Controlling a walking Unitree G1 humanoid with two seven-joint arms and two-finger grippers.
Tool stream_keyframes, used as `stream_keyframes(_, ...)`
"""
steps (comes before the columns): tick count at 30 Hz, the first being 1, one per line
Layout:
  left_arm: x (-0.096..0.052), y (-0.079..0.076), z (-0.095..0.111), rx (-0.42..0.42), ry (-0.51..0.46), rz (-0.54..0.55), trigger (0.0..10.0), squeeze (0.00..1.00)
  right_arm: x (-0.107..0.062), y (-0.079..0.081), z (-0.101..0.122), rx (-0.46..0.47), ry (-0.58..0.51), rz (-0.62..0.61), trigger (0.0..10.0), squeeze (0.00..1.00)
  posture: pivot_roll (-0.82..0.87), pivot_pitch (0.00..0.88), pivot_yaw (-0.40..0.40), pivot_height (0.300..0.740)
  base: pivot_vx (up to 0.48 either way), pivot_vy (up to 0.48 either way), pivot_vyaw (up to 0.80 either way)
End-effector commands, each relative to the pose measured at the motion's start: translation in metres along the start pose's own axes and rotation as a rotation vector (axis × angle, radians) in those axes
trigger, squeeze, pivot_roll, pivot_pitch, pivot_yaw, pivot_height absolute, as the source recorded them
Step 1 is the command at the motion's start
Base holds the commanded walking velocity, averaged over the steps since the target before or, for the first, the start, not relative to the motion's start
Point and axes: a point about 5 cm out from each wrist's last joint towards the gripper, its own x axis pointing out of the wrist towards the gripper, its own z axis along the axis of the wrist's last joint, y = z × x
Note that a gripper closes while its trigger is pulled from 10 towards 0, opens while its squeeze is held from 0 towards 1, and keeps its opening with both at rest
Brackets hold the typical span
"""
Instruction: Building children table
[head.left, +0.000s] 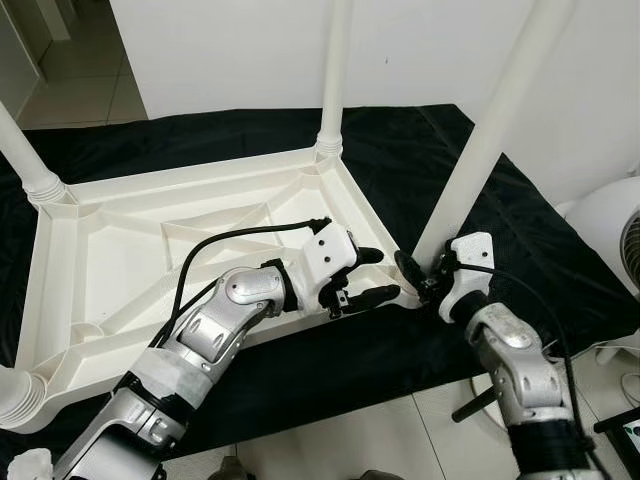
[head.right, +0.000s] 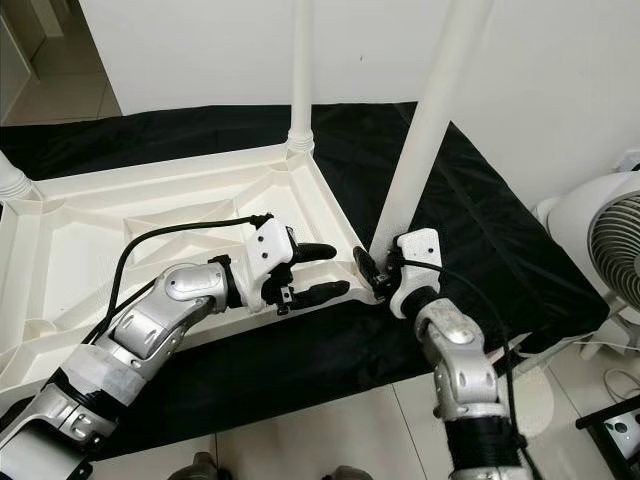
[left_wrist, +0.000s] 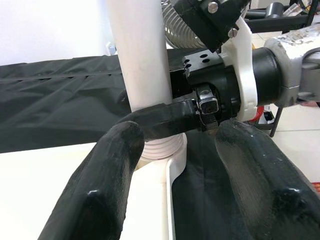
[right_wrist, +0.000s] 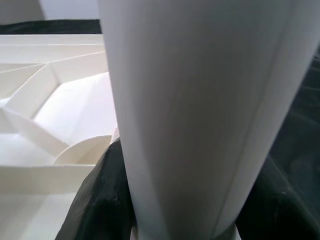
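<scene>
A white plastic table (head.left: 150, 250) lies upside down on a black cloth (head.left: 540, 260). Its near-right leg (head.left: 480, 140) stands upright in the corner socket. My right gripper (head.left: 415, 272) is shut on that leg's base; in the right wrist view the leg (right_wrist: 200, 110) stands between the black fingers (right_wrist: 100, 200). My left gripper (head.left: 372, 275) hovers open just left of that corner, above the table's rim, holding nothing. In the left wrist view its fingers (left_wrist: 95, 190) point at the leg (left_wrist: 137, 60) and the right gripper's finger wrapped around it.
Three more legs stand in the other corners: far right (head.left: 335, 70), far left (head.left: 25, 150), near left (head.left: 15, 395). A white fan (head.right: 600, 250) stands on the tiled floor at the right. A white wall runs behind the cloth.
</scene>
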Motion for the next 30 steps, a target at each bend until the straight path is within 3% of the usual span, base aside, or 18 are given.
stream_keyframes(1, -0.002, -0.001, -0.001, 0.018, 0.011, -0.074, 10.0, 0.00, 0.001, 0.008, 0.002, -0.008, -0.002, 0.017, 10.0, 0.00, -0.02, 0.000, -0.032, 0.740, 0.000, 0.000, 0.00)
stream_keyframes(4, -0.003, -0.001, -0.007, 0.014, 0.025, -0.064, 10.0, 0.00, 0.001, 0.017, 0.006, 0.072, -0.021, -0.202, 10.0, 0.00, -0.02, 0.000, -0.026, 0.740, 0.000, 0.000, 0.00)
stream_keyframes(12, -0.003, -0.006, -0.015, -0.004, 0.029, -0.052, 10.0, 0.00, -0.003, 0.020, 0.001, 0.114, -0.009, -0.409, 10.0, 0.00, -0.02, 0.000, -0.017, 0.740, 0.000, 0.000, 0.00)
stream_keyframes(18, -0.003, -0.010, -0.020, -0.021, 0.030, -0.049, 10.0, 0.00, -0.003, 0.027, -0.002, 0.136, 0.000, -0.466, 10.0, 0.00, -0.02, 0.000, -0.019, 0.740, 0.000, 0.000, 0.00)
stream_keyframes(20, -0.004, -0.013, -0.025, -0.042, 0.031, -0.042, 10.0, 0.00, -0.002, 0.036, -0.001, 0.167, 0.001, -0.485, 10.0, 0.00, -0.02, 0.000, -0.017, 0.740, 0.000, 0.000, 0.00)
stream_keyframes(28, -0.009, -0.009, -0.025, -0.075, 0.002, -0.027, 10.0, 0.00, -0.006, 0.033, 0.001, 0.161, 0.000, -0.516, 10.0, 0.00, -0.02, 0.000, -0.018, 0.740, 0.000, 0.000, 0.00)
stream_keyframes(29, -0.010, -0.007, -0.025, -0.079, 0.000, -0.026, 10.0, 0.00, -0.007, 0.032, 0.002, 0.167, -0.008, -0.511, 10.0, 1.00, -0.02, 0.000, -0.020, 0.740, 0.000, 0.000, 0.00)
stream_keyframes(30, -0.010, -0.007, -0.025, -0.079, 0.000, -0.026, 10.0, 0.00, -0.007, 0.032, 0.002, 0.167, -0.008, -0.511, 10.0, 1.00, -0.02, 0.000, -0.020, 0.740, 0.000, 0.000, 0.00)
